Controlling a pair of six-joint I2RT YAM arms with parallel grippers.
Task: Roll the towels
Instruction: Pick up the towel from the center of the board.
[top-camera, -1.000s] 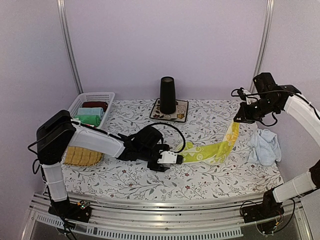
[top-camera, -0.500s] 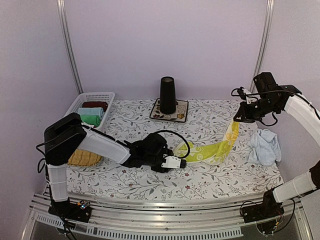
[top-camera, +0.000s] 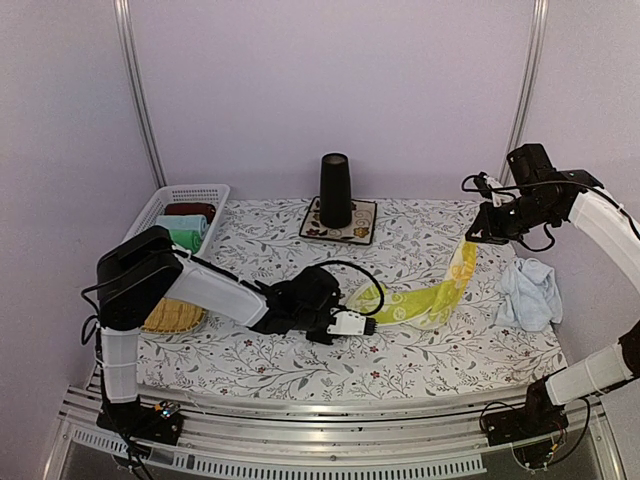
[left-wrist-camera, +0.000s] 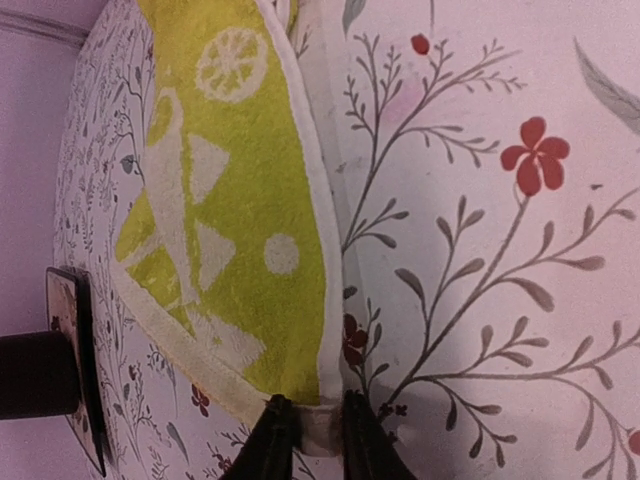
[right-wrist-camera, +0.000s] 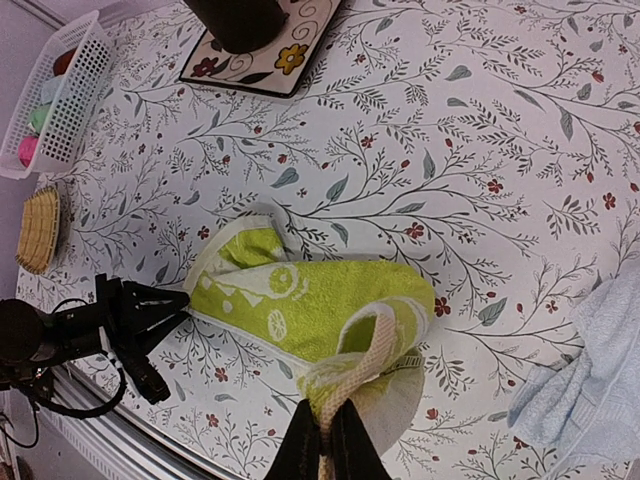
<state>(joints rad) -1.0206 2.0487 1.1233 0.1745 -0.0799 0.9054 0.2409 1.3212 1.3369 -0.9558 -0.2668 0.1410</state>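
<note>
The yellow-green towel (top-camera: 425, 300) stretches over the flowered table (top-camera: 300, 365), its left corner pinched low by the left gripper (left-wrist-camera: 315, 408) and its other end lifted by the clamped right gripper (right-wrist-camera: 326, 425), while the light blue towel (top-camera: 528, 292) lies crumpled at the right.

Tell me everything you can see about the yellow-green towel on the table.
The yellow-green towel is soft terry-looking cloth printed with pale lemon slices, triangles and dots, edged by a white hem. It lies stretched across the flowered tablecloth, partly folded over itself. The right gripper pinches one end and holds it above the table, so the cloth slopes down leftward. The left gripper clamps the hem corner at the other end, low on the tablecloth.
</note>
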